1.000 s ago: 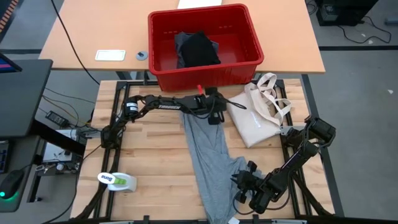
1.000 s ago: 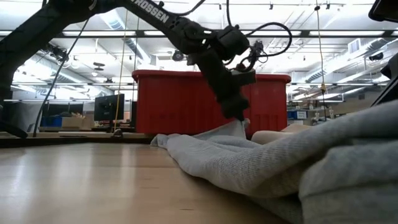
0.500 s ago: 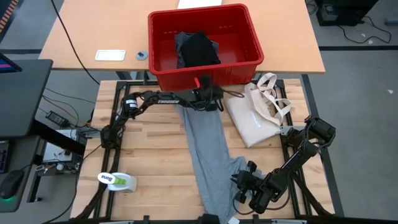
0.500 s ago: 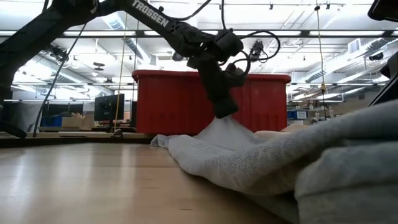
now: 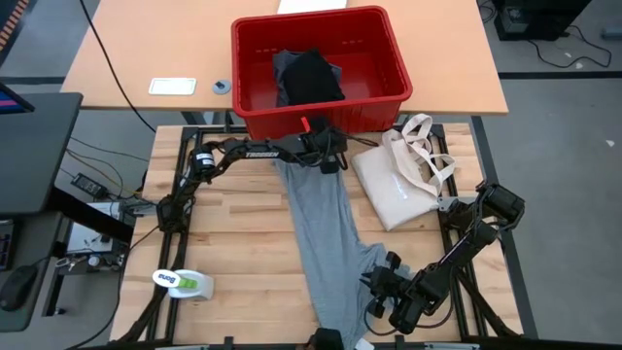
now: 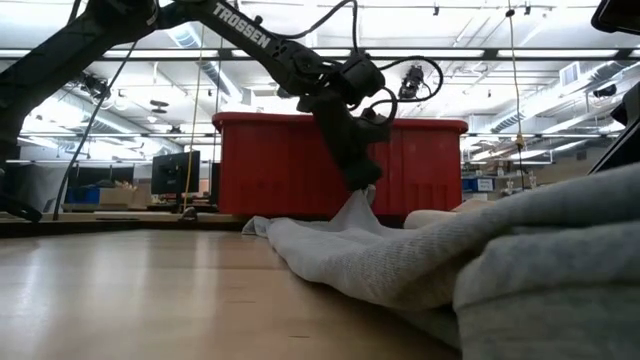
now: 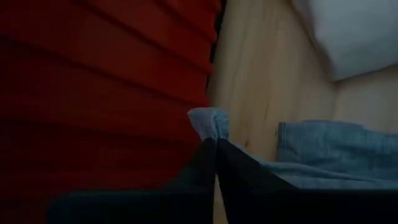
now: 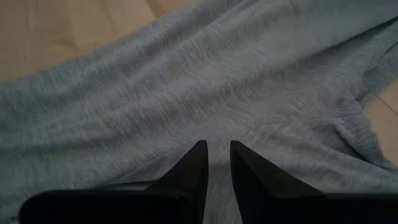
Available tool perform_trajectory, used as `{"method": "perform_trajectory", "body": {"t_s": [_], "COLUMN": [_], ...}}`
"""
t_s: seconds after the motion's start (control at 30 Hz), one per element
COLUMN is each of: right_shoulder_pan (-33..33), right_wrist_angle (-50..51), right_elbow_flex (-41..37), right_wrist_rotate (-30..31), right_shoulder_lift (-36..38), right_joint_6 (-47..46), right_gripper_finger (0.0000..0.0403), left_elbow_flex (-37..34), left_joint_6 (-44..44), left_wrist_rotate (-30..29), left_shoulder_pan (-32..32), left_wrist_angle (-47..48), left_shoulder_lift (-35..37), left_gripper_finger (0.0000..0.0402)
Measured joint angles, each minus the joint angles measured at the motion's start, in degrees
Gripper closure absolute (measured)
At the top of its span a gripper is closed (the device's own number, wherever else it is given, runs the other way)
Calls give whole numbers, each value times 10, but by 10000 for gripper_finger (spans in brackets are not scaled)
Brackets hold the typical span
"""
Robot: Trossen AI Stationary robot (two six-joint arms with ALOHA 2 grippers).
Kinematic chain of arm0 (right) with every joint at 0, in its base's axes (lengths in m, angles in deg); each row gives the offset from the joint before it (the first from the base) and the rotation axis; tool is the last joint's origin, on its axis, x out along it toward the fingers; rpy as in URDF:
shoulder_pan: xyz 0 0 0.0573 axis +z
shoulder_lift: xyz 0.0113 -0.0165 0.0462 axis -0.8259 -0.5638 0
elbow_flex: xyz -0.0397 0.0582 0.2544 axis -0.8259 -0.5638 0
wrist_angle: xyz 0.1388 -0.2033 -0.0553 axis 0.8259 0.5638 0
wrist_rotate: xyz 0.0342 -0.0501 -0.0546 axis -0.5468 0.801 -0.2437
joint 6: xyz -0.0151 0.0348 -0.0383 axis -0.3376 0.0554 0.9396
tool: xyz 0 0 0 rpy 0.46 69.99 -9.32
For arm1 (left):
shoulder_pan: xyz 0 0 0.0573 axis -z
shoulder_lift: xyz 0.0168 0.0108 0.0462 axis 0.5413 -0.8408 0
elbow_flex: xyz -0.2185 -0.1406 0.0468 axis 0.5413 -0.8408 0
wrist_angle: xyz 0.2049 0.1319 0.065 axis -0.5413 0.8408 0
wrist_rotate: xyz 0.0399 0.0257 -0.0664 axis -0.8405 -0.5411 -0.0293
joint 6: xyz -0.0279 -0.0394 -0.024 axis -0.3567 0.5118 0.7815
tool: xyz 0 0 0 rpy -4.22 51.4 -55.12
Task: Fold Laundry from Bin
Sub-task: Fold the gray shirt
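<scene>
The left gripper point(image 5: 328, 161) hangs just in front of the red bin point(image 5: 255, 107), close to its near wall, with its jaws pressed together on the far edge of the light grey T-shirt point(image 5: 326, 248). In the left wrist view a small fold of the grey cloth point(image 7: 208, 122) sticks out past the tips of the jaws, with the red wall of the bin point(image 7: 93, 93) right beside them. In the low view the cloth point(image 6: 345, 235) rises in a small peak to the jaws and falls away on both sides onto the table point(image 6: 130, 290).

From those jaws the T-shirt runs as a long strip across the table point(image 5: 224, 243) towards the near edge, where the right gripper point(image 5: 381, 290) hovers above its other end. In the right wrist view its jaws stand a little apart, tips above the grey cloth point(image 8: 186, 81), pinching none of it.

Inside the bin, beyond the left jaws, lies a black garment point(image 5: 311, 78) on darker cloth. A cream tote bag point(image 5: 398, 180) lies on the table to one side of the left jaws, near but not touching them.
</scene>
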Motion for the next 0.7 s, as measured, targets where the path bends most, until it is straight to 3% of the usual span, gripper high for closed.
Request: {"method": "perform_trajectory", "body": {"t_s": [0.1, 0.27, 0.43, 0.53, 0.7], "right_shoulder_pan": [0, 0, 0, 1, 9], "right_wrist_angle": [0, 0, -1, 0, 4], "right_elbow_flex": [0, 0, 0, 0, 0], "right_wrist_rotate": [0, -3, -5, -5, 22], "right_shoulder_lift": [0, 0, 0, 5, 32], "right_joint_6": [0, 0, 0, 0, 24], "right_gripper_finger": [325, 325, 325, 325, 331], "left_elbow_flex": [0, 0, 0, -1, -13], "left_joint_6": [0, -17, -24, -11, 24], "left_wrist_rotate": [0, -5, -5, 34, 174], "left_shoulder_pan": [2, 14, 34, 56, 124], "left_wrist_angle": [6, 11, 44, 95, 139], "left_shoulder_lift": [0, 6, 47, 94, 169], "left_gripper_finger": [334, 232, 152, 144, 169]}}
